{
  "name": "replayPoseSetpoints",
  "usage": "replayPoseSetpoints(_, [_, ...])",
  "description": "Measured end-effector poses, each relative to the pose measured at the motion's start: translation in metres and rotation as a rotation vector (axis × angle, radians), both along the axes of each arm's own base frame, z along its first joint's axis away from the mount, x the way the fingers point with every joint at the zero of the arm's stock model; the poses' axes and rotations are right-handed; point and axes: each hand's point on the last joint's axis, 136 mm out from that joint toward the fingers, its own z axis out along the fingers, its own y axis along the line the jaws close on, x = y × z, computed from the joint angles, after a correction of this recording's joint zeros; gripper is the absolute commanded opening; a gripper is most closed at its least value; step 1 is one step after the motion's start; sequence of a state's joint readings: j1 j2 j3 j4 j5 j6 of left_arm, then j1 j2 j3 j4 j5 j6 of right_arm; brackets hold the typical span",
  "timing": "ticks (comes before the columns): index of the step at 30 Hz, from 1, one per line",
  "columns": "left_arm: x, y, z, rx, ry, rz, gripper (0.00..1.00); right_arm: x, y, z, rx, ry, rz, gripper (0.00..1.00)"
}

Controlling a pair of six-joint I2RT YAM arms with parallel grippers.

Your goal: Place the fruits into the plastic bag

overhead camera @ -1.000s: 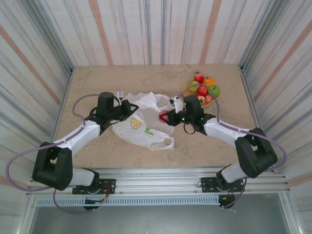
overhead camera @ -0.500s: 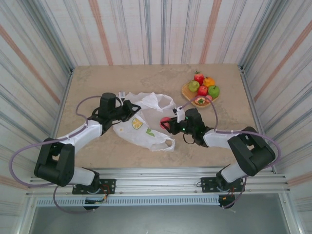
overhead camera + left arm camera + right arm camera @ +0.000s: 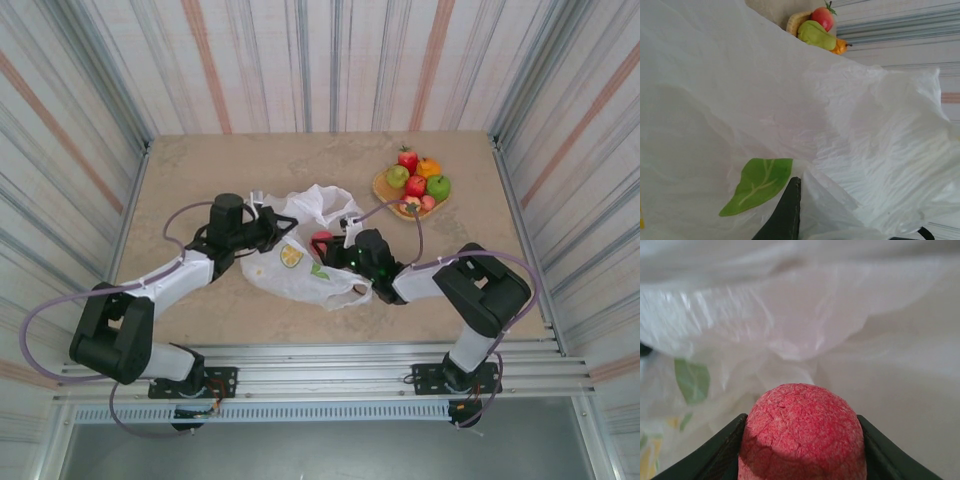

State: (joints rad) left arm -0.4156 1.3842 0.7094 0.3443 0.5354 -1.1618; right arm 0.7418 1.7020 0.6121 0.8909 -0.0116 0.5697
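The white plastic bag (image 3: 300,272) with lemon and leaf prints lies crumpled mid-table. My left gripper (image 3: 276,228) is shut on the bag's left rim, holding the film (image 3: 865,125) up; one dark finger (image 3: 787,210) shows against a printed leaf. My right gripper (image 3: 328,247) is half open around a red apple (image 3: 321,242) right at the bag's mouth. In the right wrist view the red apple (image 3: 802,432) sits between both fingers (image 3: 725,450), with white bag film just ahead. The other fruits (image 3: 415,180), red and green apples, an orange and a strawberry, sit at the back right.
The remaining fruits rest in a tan woven tray (image 3: 381,188) at the back right; the tray rim (image 3: 795,21) also peeks over the bag. Striped walls enclose the table on three sides. Bare tabletop (image 3: 200,170) lies behind and left of the bag.
My right gripper has carried the red apple slightly leftward at the bag's mouth. My left gripper has shifted slightly right, bunching and raising the bag's rim.
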Motion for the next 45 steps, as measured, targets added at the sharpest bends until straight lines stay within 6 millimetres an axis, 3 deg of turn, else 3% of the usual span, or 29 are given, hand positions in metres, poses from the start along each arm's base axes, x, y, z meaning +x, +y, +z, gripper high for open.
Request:
replayPoseSetpoints(9, [-0.001,-0.015,-0.02,-0.013,0.04,-0.04,0.08,0.025,-0.023,-0.001,-0.013,0.029,-0.055,0.53])
replayPoseSetpoints(16, [-0.001,-0.018,-0.021,-0.02,0.038,-0.052,0.08,0.021,0.01,-0.021,-0.043,0.118,-0.012,0.55])
replayPoseSetpoints(19, [-0.001,-0.019,-0.019,-0.027,0.029,-0.06,0.08,0.023,0.026,-0.029,-0.05,0.171,-0.013,0.62])
replayPoseSetpoints(21, [-0.001,-0.019,-0.019,-0.028,0.029,-0.06,0.08,0.026,0.032,-0.03,-0.037,0.193,-0.016,0.72])
replayPoseSetpoints(24, [0.0,-0.017,-0.018,-0.031,0.024,-0.057,0.08,0.027,0.03,-0.032,-0.028,0.214,-0.011,0.83])
replayPoseSetpoints(29, [0.003,-0.014,-0.018,-0.029,0.022,-0.05,0.08,0.026,0.027,-0.029,-0.008,0.229,0.02,0.89])
replayPoseSetpoints(33, [0.005,-0.008,-0.02,-0.01,0.012,-0.045,0.09,0.017,0.011,-0.016,0.001,0.217,0.034,0.89])
replayPoseSetpoints(41, [0.013,0.014,-0.035,0.088,-0.002,-0.036,0.1,0.006,-0.032,0.028,-0.038,0.127,0.003,0.91])
replayPoseSetpoints(45, [0.015,0.021,-0.037,0.126,-0.02,-0.047,0.09,0.003,-0.058,0.036,-0.063,0.099,-0.033,0.92])
